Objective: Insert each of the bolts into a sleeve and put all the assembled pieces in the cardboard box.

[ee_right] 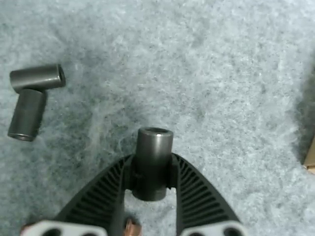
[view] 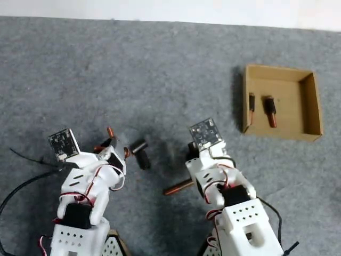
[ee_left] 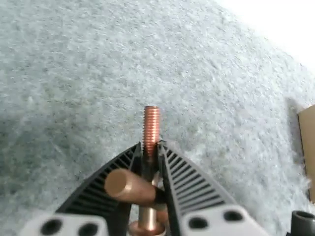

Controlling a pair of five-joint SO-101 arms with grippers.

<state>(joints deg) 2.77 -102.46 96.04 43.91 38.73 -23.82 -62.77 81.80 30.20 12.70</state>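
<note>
**Status: both grippers loaded, two pieces boxed**

1. Left gripper (ee_left: pixel 150 147): fingers pressed together on a copper bolt (ee_left: pixel 151 123). The threaded end projects past the fingertips; the head sits back near the gripper base. A second bolt (ee_left: pixel 129 186) lies crosswise against the fingers; it cannot be told whether it is clamped.
2. Right gripper (ee_right: pixel 152 158): fingers pinching a dark sleeve (ee_right: pixel 155 145) around its body, with the open bore facing away from the wrist.
3. Two loose sleeves (ee_right: pixel 34 96) lie on the grey mat (view: pixel 160 69) between the arms, touching end to side in an L.
4. A third bolt (view: pixel 178 187) lies flat on the mat just beside the right arm.
5. The cardboard box (view: pixel 310 101) stands well apart, beyond the right arm. Two assembled pieces (view: pixel 270 111) lie inside it, side by side and near its left wall.
</note>
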